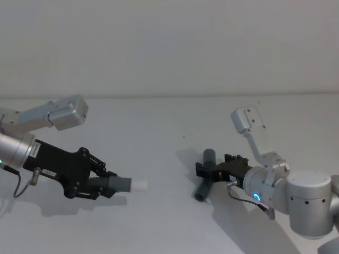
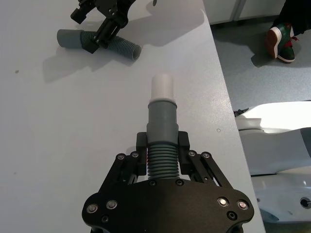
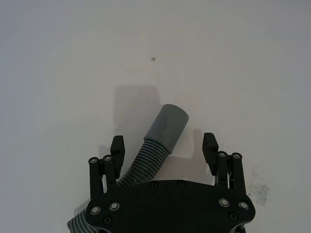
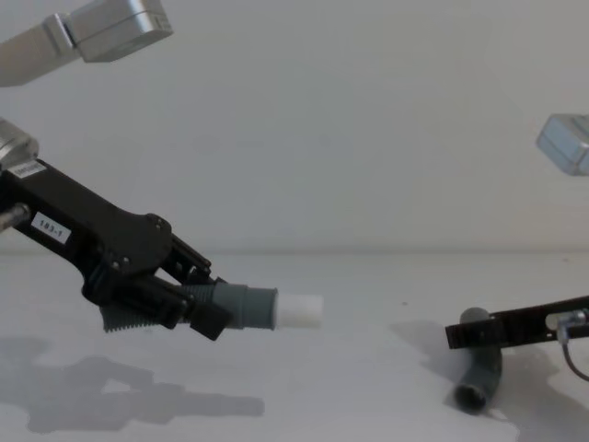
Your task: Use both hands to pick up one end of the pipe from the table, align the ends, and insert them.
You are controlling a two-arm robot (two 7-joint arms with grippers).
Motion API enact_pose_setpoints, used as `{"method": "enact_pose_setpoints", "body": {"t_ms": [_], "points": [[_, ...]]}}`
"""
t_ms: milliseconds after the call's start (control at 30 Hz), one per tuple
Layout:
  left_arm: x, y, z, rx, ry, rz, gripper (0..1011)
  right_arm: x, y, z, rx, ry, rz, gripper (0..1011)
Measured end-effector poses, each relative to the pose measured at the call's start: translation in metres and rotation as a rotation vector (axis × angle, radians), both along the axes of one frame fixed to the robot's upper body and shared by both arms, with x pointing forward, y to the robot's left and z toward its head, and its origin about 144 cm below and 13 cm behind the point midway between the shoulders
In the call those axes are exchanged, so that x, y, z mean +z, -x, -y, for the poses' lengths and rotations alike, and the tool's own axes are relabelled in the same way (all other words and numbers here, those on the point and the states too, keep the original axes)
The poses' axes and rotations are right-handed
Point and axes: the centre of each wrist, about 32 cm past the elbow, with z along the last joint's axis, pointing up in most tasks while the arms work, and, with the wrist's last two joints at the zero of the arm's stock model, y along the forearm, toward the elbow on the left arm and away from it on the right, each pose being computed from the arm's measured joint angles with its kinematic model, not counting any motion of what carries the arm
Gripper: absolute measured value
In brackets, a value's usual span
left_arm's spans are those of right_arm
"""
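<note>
My left gripper [image 1: 108, 185] [image 2: 162, 141] [image 4: 207, 313] is shut on the ribbed part of one pipe piece [image 1: 124, 185] [image 2: 162, 119] [image 4: 244, 307] and holds it above the table [image 1: 159, 121]. Its white-tipped end [image 1: 139, 185] [image 2: 162, 87] [image 4: 299, 311] points toward the right arm. The other pipe piece [image 1: 201, 190] [image 2: 124, 46] [image 3: 167, 124] [image 4: 483, 378] lies bent on the table. My right gripper [image 1: 204, 172] [image 2: 99, 39] [image 3: 164, 143] [image 4: 460, 333] is open, low over that piece, one finger on each side with gaps showing. The smooth grey cuff sticks out past the fingertips.
In the left wrist view the table's edge [image 2: 228, 111] runs close beside the held piece, with grey floor beyond it. Bare white surface lies between the two grippers. A plain wall [image 4: 368, 120] stands behind the table.
</note>
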Motion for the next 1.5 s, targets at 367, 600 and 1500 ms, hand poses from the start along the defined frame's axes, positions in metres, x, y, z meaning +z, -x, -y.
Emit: {"method": "enact_pose_setpoints", "body": {"t_ms": [367,600,1500], "points": [[0.0000,0.0000,0.0000,0.000,0.000,0.000,329,-0.0003,-0.0025,-0.0004,0.027,0.019,-0.005,722],[0.0000,0.0000,0.0000,0.000,0.000,0.000,329,-0.0006,-0.0025,0.0003,0.053,0.028,-0.004,494],[0.0000,0.0000,0.0000,0.000,0.000,0.000,329,-0.0019,0.0019,0.0063,0.152,0.024,0.062,255]]}}
